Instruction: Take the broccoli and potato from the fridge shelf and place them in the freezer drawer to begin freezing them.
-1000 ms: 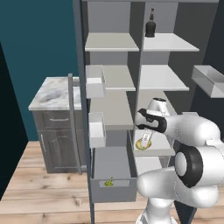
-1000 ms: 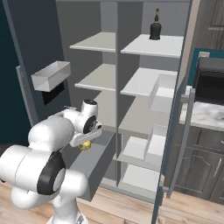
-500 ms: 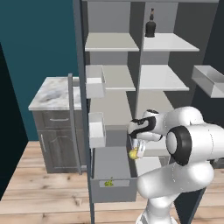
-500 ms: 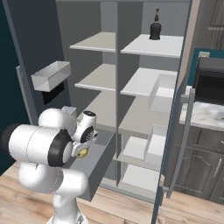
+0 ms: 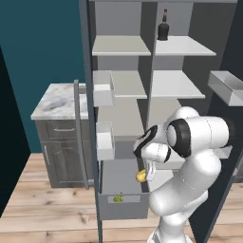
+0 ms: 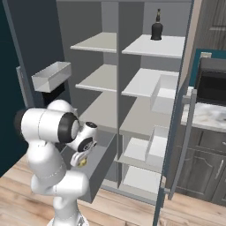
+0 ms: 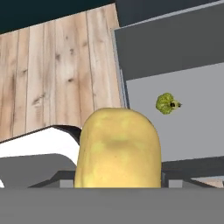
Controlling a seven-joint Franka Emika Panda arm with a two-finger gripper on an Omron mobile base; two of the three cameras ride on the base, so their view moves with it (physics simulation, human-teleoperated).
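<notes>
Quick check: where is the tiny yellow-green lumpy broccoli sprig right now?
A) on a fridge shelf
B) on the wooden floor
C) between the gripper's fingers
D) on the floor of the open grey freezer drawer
D: the broccoli sprig lies on the freezer drawer floor, while the gripper holds the golden-yellow potato.

Potato lower, now over freezer drawer.

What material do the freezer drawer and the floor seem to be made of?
The freezer drawer: probably plastic or painted metal, judging by its plain, matte grey, flat panels. The floor: looks like light wood, showing planks with grain and small knots.
</notes>
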